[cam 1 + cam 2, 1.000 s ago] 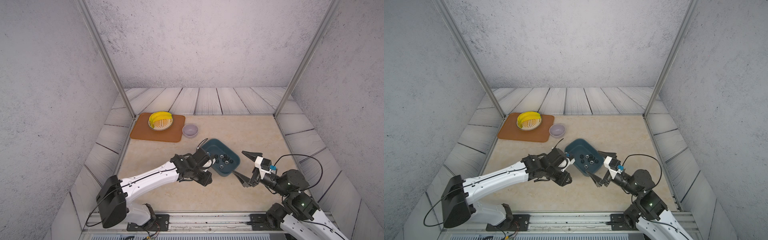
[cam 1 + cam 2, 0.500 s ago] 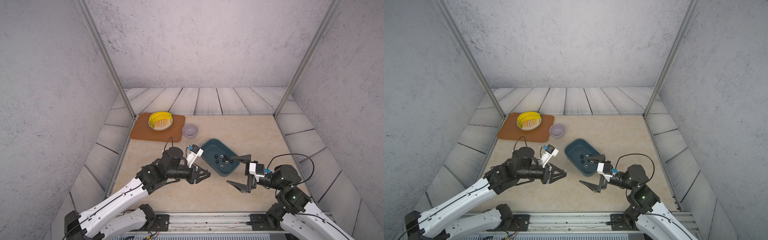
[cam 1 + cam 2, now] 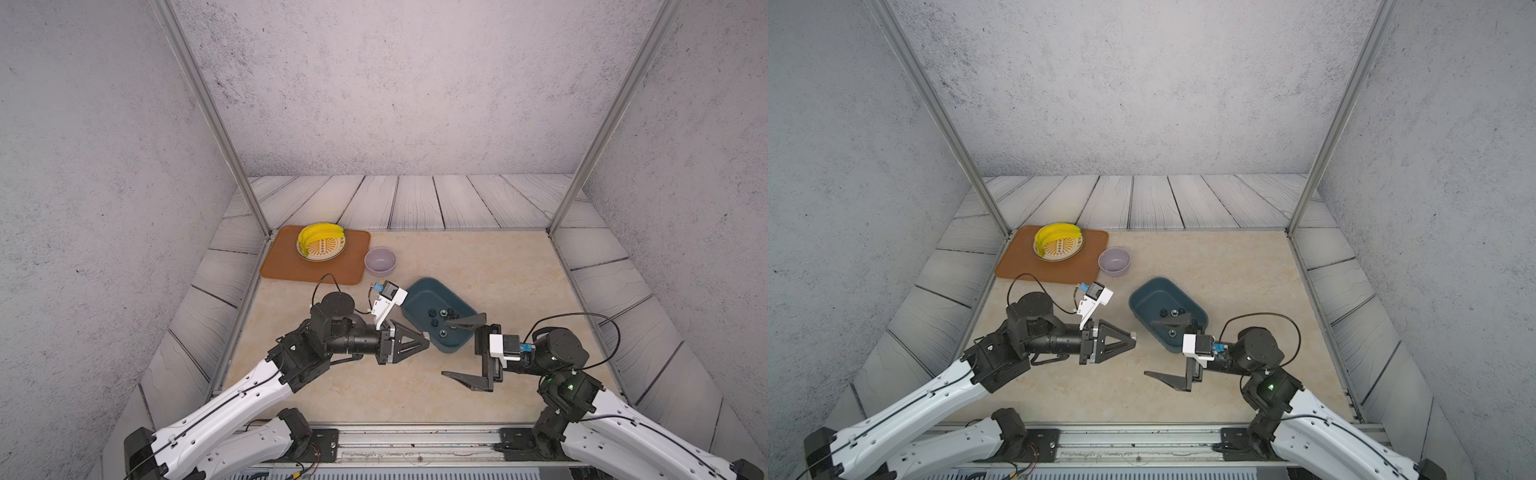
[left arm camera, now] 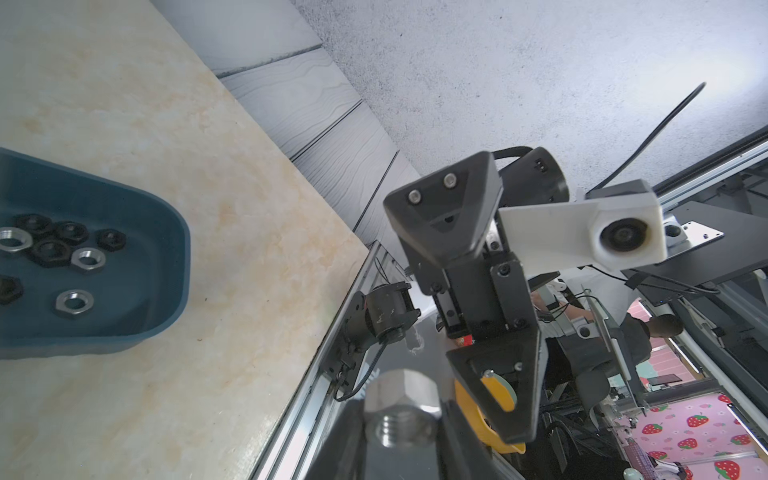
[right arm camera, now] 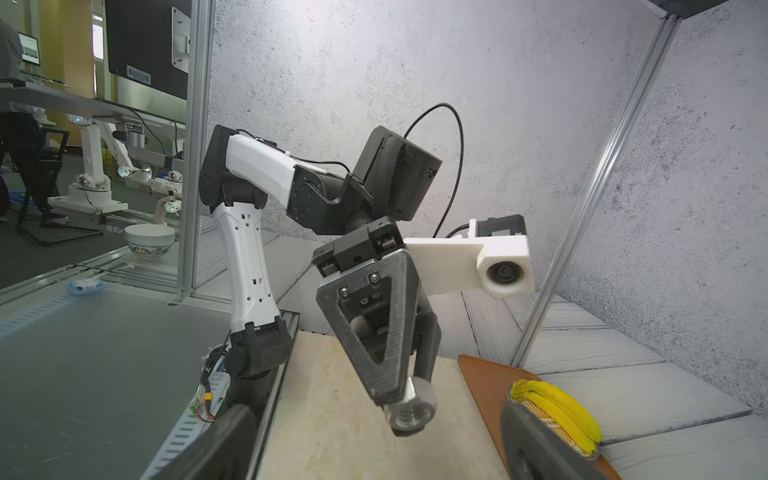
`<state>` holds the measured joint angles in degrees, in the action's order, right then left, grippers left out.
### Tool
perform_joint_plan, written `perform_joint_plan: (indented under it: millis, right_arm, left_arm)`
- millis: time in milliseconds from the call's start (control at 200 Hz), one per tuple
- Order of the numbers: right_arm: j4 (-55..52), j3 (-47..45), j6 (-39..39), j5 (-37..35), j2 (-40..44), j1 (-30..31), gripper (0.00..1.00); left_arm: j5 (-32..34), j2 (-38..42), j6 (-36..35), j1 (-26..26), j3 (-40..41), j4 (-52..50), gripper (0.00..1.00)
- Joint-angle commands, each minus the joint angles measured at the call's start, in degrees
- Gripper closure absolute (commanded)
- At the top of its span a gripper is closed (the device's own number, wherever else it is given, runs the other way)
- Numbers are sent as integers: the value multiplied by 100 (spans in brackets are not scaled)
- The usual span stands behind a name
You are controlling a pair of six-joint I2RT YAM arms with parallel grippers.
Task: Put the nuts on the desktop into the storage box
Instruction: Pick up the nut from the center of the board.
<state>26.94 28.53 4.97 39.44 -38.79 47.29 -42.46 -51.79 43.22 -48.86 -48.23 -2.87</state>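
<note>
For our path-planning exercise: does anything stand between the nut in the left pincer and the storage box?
Nothing visible. The left pincer holds the nut beside the storage box; one finger of the open right pincer overhangs the box's other side.

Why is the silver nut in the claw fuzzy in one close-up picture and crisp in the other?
Left wrist view: the silver nut, pinched in the left gripper, sits almost against the lens, so it is out of focus. Right wrist view: the nut is farther off and sharp, while the fingers of the right gripper blur.
</note>
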Motion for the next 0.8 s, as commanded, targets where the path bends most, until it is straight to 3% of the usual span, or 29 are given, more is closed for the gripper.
perform_joint_plan:
  millis: [0, 375, 796]
  right_arm:
    - [574, 73, -97, -325, -242, 95, 8]
    - [813, 201, 92, -433, -661, 139, 25]
    - [46, 546, 440, -262, -709, 139, 52]
  left_arm:
    - [-181, 42, 217, 37, 84, 566, 69]
    - [-240, -49, 346, 38, 81, 695, 68]
    - [-369, -147, 480, 38, 128, 839, 68]
